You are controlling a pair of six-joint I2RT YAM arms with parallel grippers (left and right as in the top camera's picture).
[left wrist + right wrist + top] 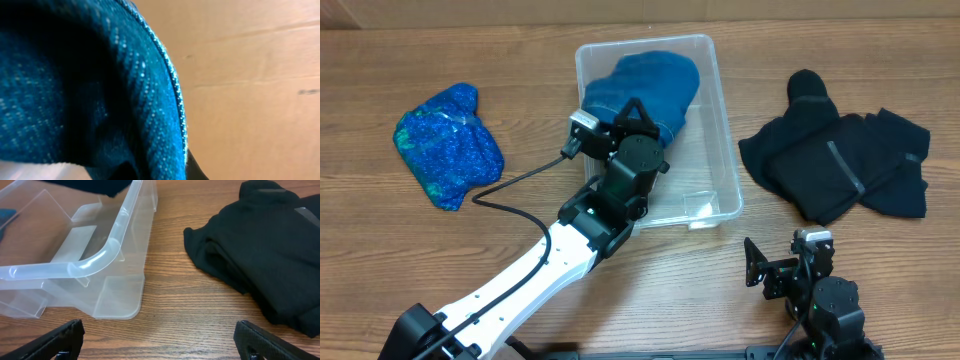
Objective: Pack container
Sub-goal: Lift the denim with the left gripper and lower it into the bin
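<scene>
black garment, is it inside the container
No, the black garment lies on the table to the right of the container, fully outside its rim.

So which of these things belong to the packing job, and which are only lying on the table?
In the job: container; dark blue knitted cloth, held above it; left gripper, holding that cloth.

Lying about, perhaps next to be packed: black clothes, right of the container; glittery blue cloth, left of it.

The wooden table carries the container, a blue cloth and black clothes.
</scene>
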